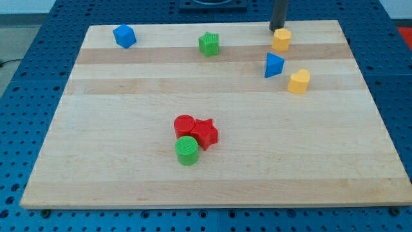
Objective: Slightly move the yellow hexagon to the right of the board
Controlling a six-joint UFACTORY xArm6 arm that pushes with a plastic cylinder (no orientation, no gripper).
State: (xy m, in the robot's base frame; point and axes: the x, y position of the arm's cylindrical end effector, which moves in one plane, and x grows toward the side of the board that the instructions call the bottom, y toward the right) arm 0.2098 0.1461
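Where the yellow hexagon (281, 39) sits (top right), my tip (277, 29) touches it

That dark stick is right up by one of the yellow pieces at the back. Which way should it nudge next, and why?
Probably shift to the view's left side of the yellow hexagon, then push gently toward the view's right. My tip now sits at the hexagon's upper-left edge, toward the view's top; pushing from there would likely drive it toward the blue block.

My tip (277, 29) sits at the view's top, just beside the yellow hexagon (281, 39) on its upper left, apparently touching. Below that, a blue triangle (273, 65), and a yellow heart-like block (299, 82) to its right. On the wooden table (116, 161), blue block (124, 36) and green star (208, 44) line the top; red cylinder (184, 125), red star (205, 133), green cylinder (187, 150) cluster together.
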